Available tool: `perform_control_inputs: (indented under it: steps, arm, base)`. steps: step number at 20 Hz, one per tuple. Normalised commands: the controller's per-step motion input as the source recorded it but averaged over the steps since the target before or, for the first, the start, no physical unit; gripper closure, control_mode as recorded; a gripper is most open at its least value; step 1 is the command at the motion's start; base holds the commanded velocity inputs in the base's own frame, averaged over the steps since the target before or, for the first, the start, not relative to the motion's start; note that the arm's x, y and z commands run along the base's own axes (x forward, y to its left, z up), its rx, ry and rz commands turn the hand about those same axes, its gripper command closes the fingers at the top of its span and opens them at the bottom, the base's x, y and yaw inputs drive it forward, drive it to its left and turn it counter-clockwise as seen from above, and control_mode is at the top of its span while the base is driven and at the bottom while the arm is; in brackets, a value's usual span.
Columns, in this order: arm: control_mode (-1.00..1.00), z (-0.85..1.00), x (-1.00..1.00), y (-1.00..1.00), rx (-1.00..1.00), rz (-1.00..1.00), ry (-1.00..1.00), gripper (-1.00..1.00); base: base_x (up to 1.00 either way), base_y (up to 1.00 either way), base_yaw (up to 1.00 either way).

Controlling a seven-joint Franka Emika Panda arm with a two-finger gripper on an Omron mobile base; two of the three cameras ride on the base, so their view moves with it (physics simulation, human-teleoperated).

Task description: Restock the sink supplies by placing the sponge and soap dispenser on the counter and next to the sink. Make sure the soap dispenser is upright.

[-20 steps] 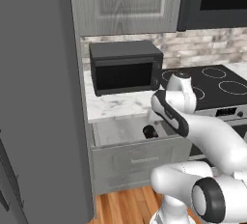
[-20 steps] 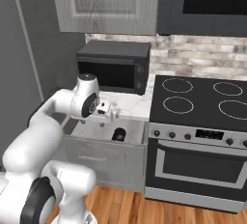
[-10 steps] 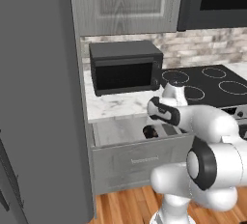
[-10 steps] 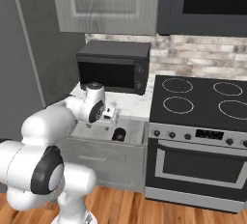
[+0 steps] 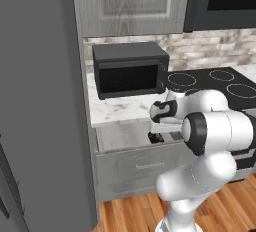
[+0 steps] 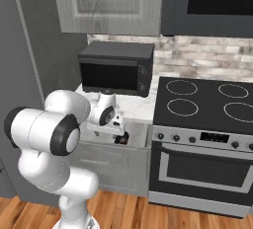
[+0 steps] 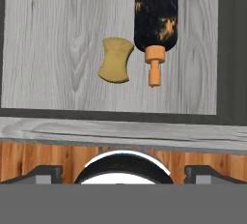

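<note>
**Over the open drawer, tool spread wide**

Below the marble counter (image 5: 117, 110), an open drawer (image 7: 58, 39) holds the sponge (image 7: 116, 60) and the soap dispenser (image 7: 155, 22) lying on its side, just beside each other. Above them hangs the tool (image 7: 123, 171), fingers apart, gripping nothing. Microwave (image 6: 117, 68) sits behind.

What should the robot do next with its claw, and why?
Probably lower the open claw straight down toward the sponge. It hangs above the open drawer holding nothing, and the sponge lies flat on the drawer floor beside the soap bottle, which is lying on its side. Neither is on the counter yet.
</note>
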Motion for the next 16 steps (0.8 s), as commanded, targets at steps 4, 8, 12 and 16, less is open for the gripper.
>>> perform_control_inputs:
  steps: [4, 8, 12, 16]
  arm:
    - [-1.0, -0.39, 0.26, 0.0, 0.01, 0.0, 0.14, -1.0]
    - [-1.0, -0.2, 0.32, 0.0, 0.01, 0.0, 0.06, -1.0]
    - [-1.0, -0.24, 0.36, 0.0, 0.01, 0.02, 0.04, -1.0]
    - [-1.0, -0.51, 0.17, 0.0, 0.0, 0.0, 0.1, -1.0]
  base:
    - [0.0, 0.0, 0.0]
    - [0.0, 0.0, 0.0]
    - [0.0, 0.0, 0.0]
    - [0.0, 0.0, 0.0]
